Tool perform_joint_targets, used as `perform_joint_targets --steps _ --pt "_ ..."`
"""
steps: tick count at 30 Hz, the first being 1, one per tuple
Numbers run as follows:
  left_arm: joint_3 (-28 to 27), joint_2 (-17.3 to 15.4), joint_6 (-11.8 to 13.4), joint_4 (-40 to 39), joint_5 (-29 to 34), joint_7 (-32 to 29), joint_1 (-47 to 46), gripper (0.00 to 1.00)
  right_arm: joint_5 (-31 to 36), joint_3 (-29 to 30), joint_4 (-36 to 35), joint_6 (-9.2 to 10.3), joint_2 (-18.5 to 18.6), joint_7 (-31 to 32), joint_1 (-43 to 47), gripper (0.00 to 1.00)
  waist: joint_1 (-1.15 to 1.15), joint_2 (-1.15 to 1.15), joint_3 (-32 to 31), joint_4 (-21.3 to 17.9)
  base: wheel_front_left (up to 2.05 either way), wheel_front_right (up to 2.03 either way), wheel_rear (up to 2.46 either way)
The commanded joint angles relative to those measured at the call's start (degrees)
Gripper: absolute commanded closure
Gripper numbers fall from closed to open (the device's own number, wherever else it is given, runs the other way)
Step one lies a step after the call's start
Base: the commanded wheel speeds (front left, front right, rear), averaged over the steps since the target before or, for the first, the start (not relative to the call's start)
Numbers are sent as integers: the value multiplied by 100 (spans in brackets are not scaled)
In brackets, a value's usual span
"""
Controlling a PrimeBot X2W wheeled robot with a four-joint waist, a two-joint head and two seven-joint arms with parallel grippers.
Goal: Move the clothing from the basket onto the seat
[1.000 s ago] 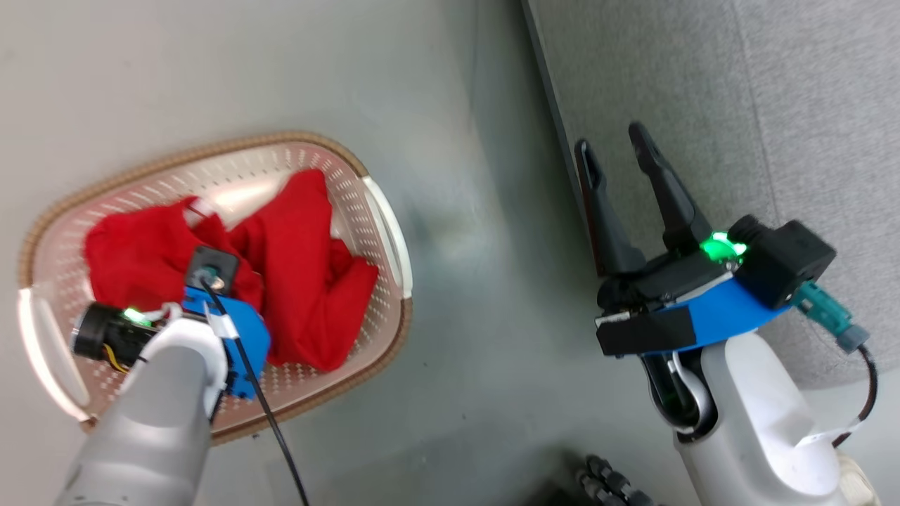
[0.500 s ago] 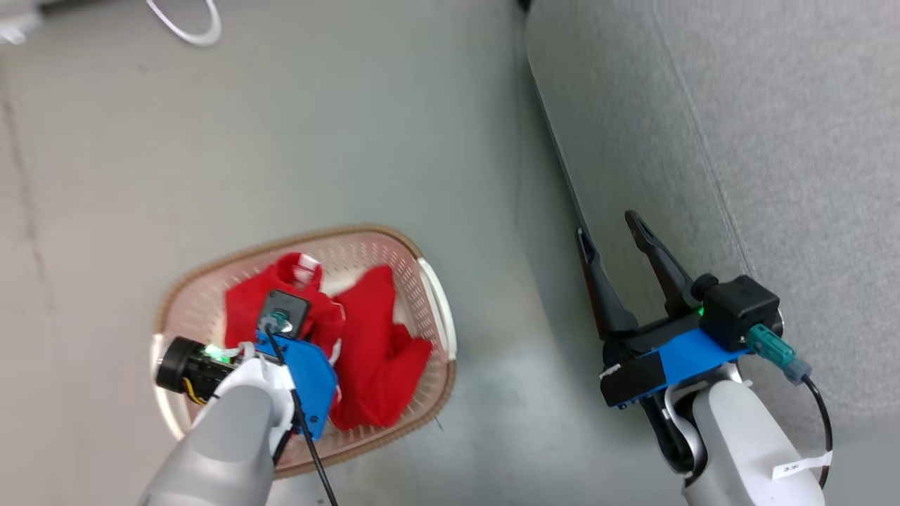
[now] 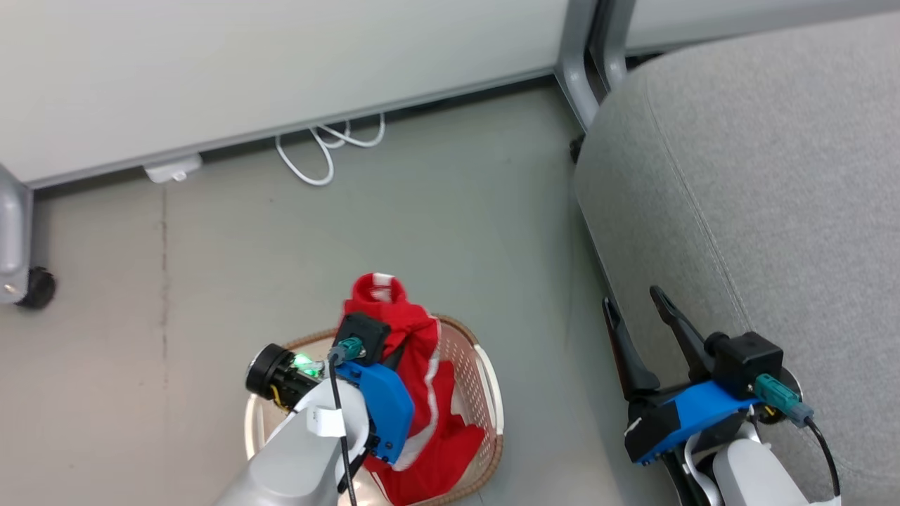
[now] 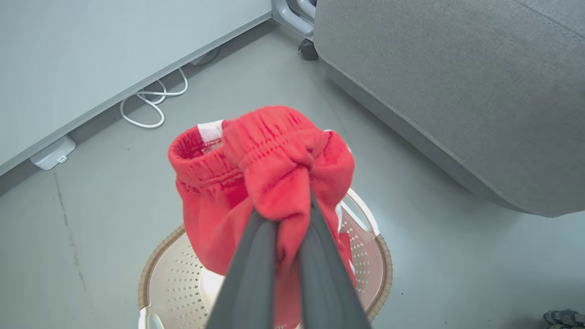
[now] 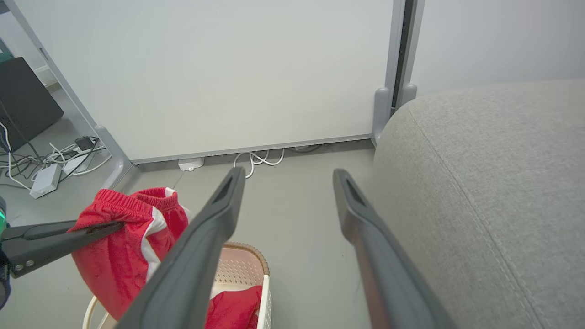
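Left hand [image 4: 291,205] tip-deep in red garment [image 4: 256,151]

Right gripper [image 5: 288,173], jaws spread wide, is to the right of a red garment [image 5: 114,260] hanging over the basket [image 5: 242,267].

soft red cloth clothing [image 4: 269,169]
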State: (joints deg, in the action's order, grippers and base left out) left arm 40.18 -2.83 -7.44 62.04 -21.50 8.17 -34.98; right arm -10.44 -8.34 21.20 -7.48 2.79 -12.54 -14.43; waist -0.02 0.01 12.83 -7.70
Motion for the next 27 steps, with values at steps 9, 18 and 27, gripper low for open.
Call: perform_joint_targets --steps 9,18,27 --pt "891 -9 -4 -942 -850 66 -261 100 -10 178 -199 -3 20 233 523 0 2 -1 -871 486 0 0 0" --pt "1312 -8 29 -1519 -1486 200 -606 100 -62 130 -344 -3 20 388 782 0 2 -1 -1184 646 0 0 0" --pt "1770 -6 221 -1830 -1942 236 -1077 100 -144 69 -398 -3 20 472 945 0 2 -1 -1402 660 0 0 0"
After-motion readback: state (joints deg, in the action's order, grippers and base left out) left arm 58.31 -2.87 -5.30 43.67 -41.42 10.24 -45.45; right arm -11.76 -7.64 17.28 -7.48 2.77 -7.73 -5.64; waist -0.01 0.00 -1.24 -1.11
